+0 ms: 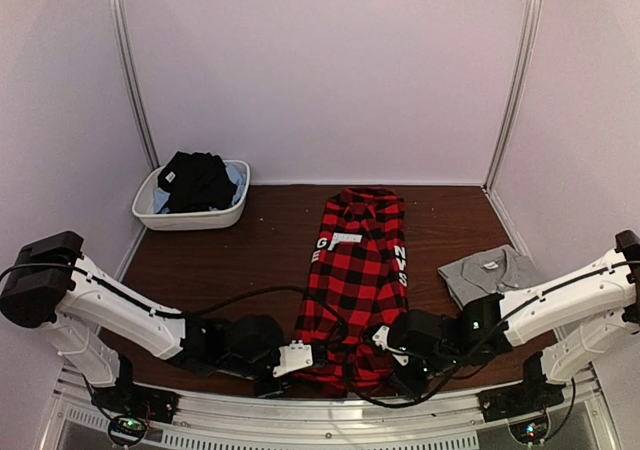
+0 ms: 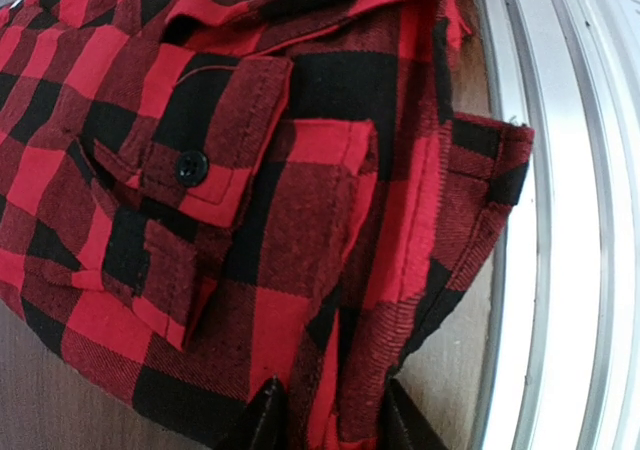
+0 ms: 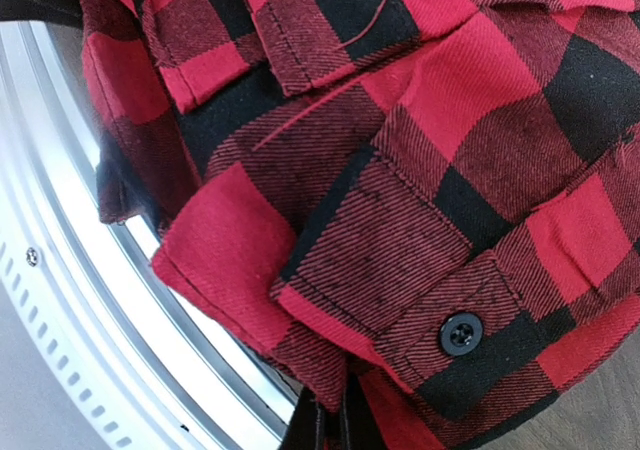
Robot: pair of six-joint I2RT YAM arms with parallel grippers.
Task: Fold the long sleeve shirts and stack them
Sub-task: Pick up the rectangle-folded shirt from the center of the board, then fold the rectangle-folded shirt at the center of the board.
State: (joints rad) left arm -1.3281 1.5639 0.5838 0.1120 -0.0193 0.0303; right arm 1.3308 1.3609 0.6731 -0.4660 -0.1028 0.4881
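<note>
Right gripper (image 3: 328, 422) tight on flannel (image 1: 355, 270) hem, left gripper (image 2: 335, 420) astride.

Robot lab, boxed-in test cell.
- White left arm (image 1: 110, 310) and right arm (image 1: 570, 295) bolted at aluminium rail (image 1: 330, 415) on near edge of dark wood tabletop (image 1: 270, 250).
- Plain pale wall panels (image 1: 320, 70) close tabletop in on three sides, with metal posts (image 1: 133, 70) at corners.
- Black cables (image 1: 250, 295) trail along arms.
- Small lit electronics (image 1: 128, 427) at bases.
- Check flannel shirt (image 1: 355, 270) spread between arms.

Matt woven cloth shirt (image 1: 352, 280), wood-grain table (image 1: 270, 240)
</note>
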